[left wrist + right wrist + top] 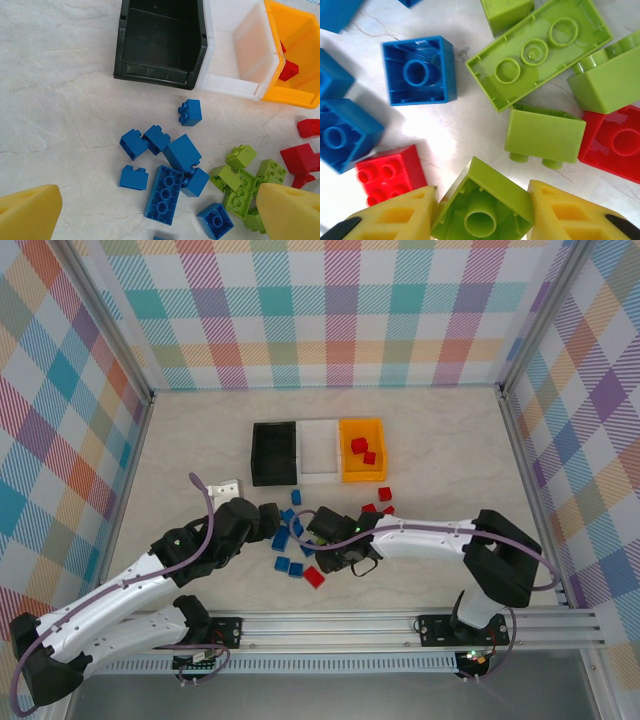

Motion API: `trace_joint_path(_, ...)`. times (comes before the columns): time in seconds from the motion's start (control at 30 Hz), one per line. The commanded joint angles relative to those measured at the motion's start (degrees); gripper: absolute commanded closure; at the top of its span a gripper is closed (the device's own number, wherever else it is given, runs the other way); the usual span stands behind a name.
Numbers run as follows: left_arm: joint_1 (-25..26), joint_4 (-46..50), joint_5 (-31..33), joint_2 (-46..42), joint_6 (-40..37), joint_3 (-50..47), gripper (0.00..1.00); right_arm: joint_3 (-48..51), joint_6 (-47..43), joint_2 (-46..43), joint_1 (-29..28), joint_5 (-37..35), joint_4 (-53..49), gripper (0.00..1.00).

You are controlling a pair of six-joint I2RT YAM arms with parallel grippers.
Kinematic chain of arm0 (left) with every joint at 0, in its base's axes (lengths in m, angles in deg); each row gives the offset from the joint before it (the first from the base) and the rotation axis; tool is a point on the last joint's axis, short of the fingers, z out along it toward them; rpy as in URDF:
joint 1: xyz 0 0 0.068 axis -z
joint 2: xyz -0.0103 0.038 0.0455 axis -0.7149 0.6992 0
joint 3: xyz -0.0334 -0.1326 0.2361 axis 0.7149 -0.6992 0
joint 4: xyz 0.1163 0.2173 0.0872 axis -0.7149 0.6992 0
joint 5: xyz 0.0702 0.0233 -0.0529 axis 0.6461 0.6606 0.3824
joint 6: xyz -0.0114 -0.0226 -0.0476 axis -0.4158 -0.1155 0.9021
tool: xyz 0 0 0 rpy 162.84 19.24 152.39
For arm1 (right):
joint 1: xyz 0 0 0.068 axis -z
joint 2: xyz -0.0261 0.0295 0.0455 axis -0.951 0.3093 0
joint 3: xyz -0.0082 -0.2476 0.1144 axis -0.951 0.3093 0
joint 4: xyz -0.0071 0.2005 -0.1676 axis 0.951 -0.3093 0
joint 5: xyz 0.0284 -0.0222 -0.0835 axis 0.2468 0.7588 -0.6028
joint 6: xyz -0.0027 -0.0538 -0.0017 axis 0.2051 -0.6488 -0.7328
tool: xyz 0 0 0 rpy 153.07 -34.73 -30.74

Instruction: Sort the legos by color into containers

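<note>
Logging 3 bins standing in a row toward the far middle of the table [60, 100], walls touching: black bin [273, 455] on the left, white bin [319, 452] in the middle, orange bin [350, 468] on the right. Counting 2 red legos [359, 445] lying inside the orange bin.

Finding the remaining pieces scattered on the table just in front of the bins: blue legos [181, 152] clustering on the left, lime green legos [241, 156] in the middle, loose red legos [299, 157] on the right, near the orange bin's front wall.

Noting the left gripper [157, 200] hanging above the blue cluster, fingers [27, 212] spread wide and gripping nothing. Spotting a long blue block [164, 194], studs-down, directly between them in the left wrist view.

Noting the right gripper [482, 195] pointing down into the green-and-red patch, fingers [395, 217] pinching 2 opposite sides of a lime green block [485, 217], hollow underside facing the camera. Failing to resolve table contact versus lift for that block.

Seeing around it, in the right wrist view: a long lime green block [540, 52] lying studs-down, a square blue block [420, 70] also studs-down, and a red block [390, 175] studs-up just beside the left-hand finger.
</note>
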Motion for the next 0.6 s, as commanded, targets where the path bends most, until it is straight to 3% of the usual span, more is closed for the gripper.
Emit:
trace_joint_path(0.0, -0.12, 0.12, 0.74, 0.24, -1.07, 0.04, 0.0, 0.82, 0.96, -4.08, -0.52, -0.5, -1.8, 0.64)
trace_joint_path(0.17, -0.16, 0.22, 1.37, -0.37, -0.74, 0.01, 0.0, -2.88, -1.42, -7.8, 0.09, -4.16, -5.04, 0.64)
trace_joint_path(0.3, -0.17, 0.38, 1.0, -0.47, -0.92, 0.47, 0.0, -8.09, -5.47, -8.23, 4.88, -4.52, -5.18, 0.64)
trace_joint_path(0.57, -0.09, 1.84, -0.29, -0.64, -1.21, 1.02, 0.0, -26.2, -11.57, 6.16, 18.8, -0.63, -2.45, 0.63)
